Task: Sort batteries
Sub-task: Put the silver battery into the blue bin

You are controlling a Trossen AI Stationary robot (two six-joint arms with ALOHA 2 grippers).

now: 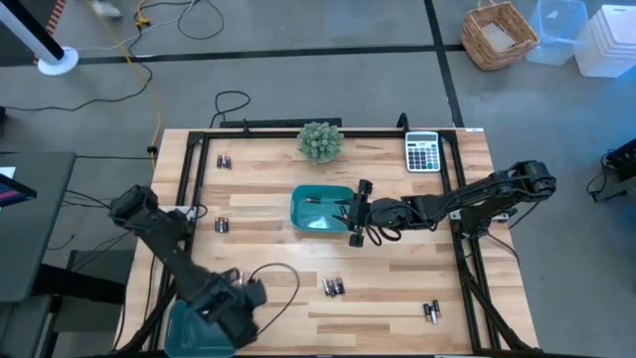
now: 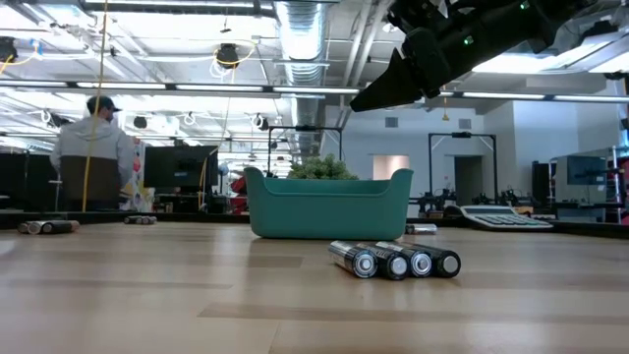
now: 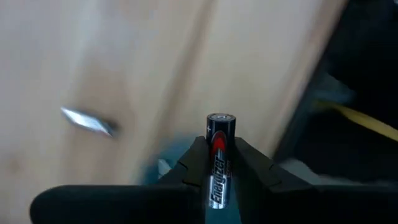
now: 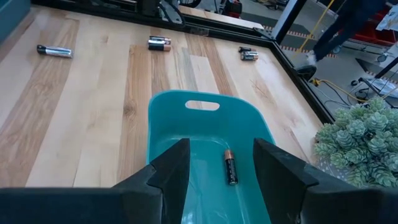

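Note:
My left gripper [image 1: 231, 298] hangs near the table's near left corner, beside a teal tray [image 1: 189, 333], and is shut on one black and silver battery [image 3: 221, 152]. My right gripper [image 4: 221, 165] stands open over the right end of a second teal tray [image 1: 320, 209] at the table's middle. One battery [image 4: 231, 167] lies on that tray's floor. Loose batteries lie on the wood in small groups [image 1: 333, 286], [image 1: 431, 312], [image 1: 221, 225], [image 1: 224, 159]. My left gripper pinches the battery's body [image 3: 219, 163] between its two fingers. The fingers point steeply down, and the battery lies along them. Its flat end [image 3: 220, 118] sticks out past the fingertips. The battery is lifted clear of the table.
A grey calculator [image 1: 423, 151] and a small green plant [image 1: 321, 139] sit along the far edge. A black frame [image 1: 194, 174] runs around the wooden top. A cable [image 1: 278, 283] loops across the near left. A person [image 2: 93, 147] stands in the room beyond.

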